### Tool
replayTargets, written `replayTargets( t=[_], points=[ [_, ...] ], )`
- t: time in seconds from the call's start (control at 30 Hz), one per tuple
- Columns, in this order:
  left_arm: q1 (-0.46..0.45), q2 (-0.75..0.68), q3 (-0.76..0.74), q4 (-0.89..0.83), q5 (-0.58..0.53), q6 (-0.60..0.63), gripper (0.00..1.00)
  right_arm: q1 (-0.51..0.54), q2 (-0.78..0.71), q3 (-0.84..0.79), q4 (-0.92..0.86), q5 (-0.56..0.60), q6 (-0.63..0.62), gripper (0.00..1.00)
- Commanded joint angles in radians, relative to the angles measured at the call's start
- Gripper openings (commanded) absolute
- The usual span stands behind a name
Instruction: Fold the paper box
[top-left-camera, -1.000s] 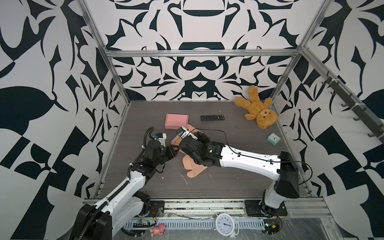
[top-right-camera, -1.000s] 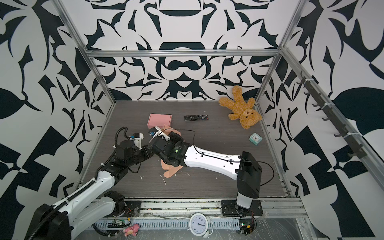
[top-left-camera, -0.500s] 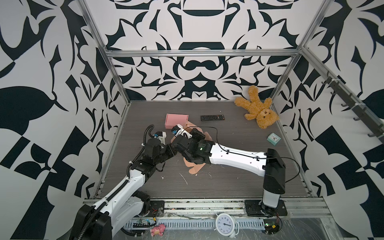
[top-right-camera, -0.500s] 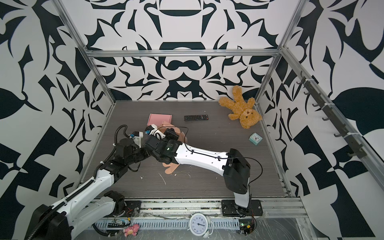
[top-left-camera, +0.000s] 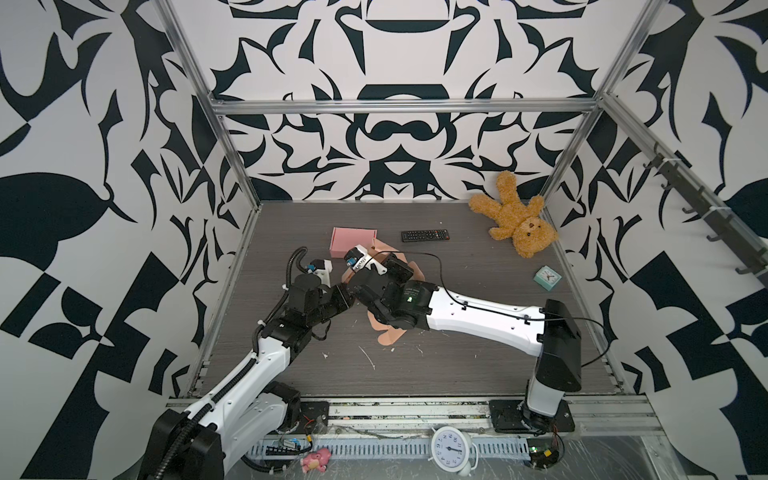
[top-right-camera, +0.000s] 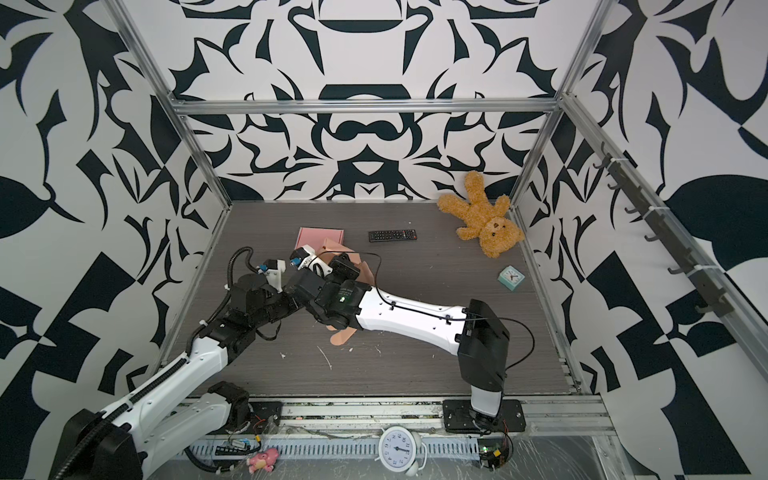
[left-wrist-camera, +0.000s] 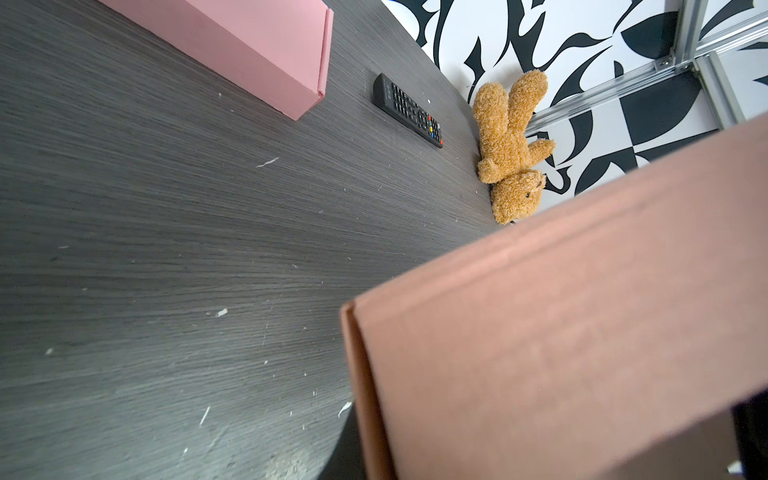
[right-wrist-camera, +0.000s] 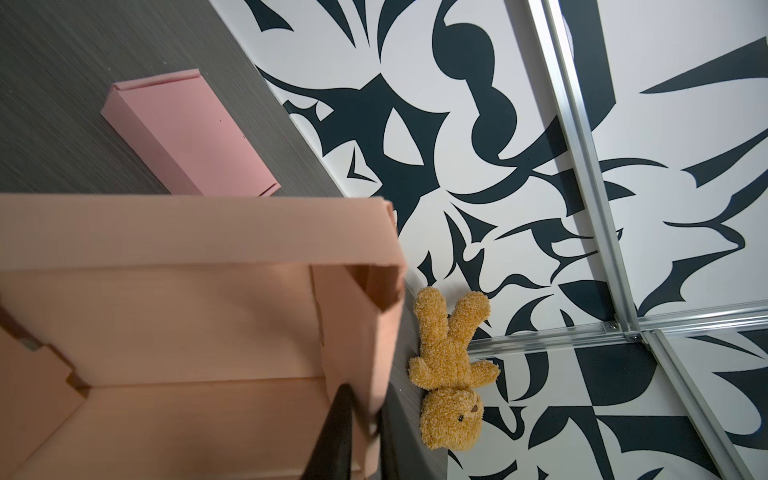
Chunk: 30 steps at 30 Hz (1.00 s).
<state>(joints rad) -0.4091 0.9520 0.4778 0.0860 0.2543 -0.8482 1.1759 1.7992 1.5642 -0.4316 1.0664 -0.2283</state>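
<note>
The peach paper box (top-left-camera: 390, 336) lies half folded at the middle left of the table, mostly under the two wrists in both top views. In the right wrist view its walls (right-wrist-camera: 199, 249) stand up. My right gripper (right-wrist-camera: 362, 409) is shut on one side wall, a dark finger (right-wrist-camera: 336, 432) on each face. My left gripper (top-left-camera: 348, 296) meets the box from the left. In the left wrist view a raised box panel (left-wrist-camera: 561, 332) fills the lower right of the frame and covers the jaws, with only a dark bit at its lower edge.
A closed pink box (top-left-camera: 352, 242) sits just behind the work spot, with a black remote (top-left-camera: 424, 235) to its right. A teddy bear (top-left-camera: 515, 222) lies in the back right corner and a small teal clock (top-left-camera: 547, 277) near the right wall. Paper scraps dot the front.
The right arm's elbow swung left, then partway back, while its wrist stayed over the box. The left arm and the box have hardly moved.
</note>
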Motion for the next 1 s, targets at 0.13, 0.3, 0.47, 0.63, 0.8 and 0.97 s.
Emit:
replayTargets(
  t=[0.13, 0.3, 0.47, 0.63, 0.8, 0.97],
  points=[
    [-0.018, 0.001, 0.062, 0.062, 0.040, 0.015, 0.16, -0.001, -0.022, -0.015, 0.037, -0.038, 0.001, 0.00],
    [-0.022, 0.001, 0.064, 0.062, 0.038, 0.017, 0.16, -0.004, -0.015, -0.001, 0.037, -0.040, -0.031, 0.00],
    [-0.025, 0.008, 0.080, 0.060, 0.037, 0.012, 0.16, 0.003, 0.018, 0.036, 0.020, 0.006, -0.065, 0.00],
    [-0.027, 0.001, 0.078, 0.057, 0.022, 0.011, 0.16, 0.012, 0.001, 0.033, 0.026, -0.009, -0.028, 0.00],
    [-0.027, 0.011, 0.080, 0.057, 0.025, 0.015, 0.16, 0.012, -0.024, 0.015, 0.058, -0.054, 0.002, 0.16],
    [-0.028, 0.013, 0.084, 0.057, 0.025, 0.021, 0.16, -0.006, -0.053, -0.016, 0.073, -0.084, 0.013, 0.16]
  ],
)
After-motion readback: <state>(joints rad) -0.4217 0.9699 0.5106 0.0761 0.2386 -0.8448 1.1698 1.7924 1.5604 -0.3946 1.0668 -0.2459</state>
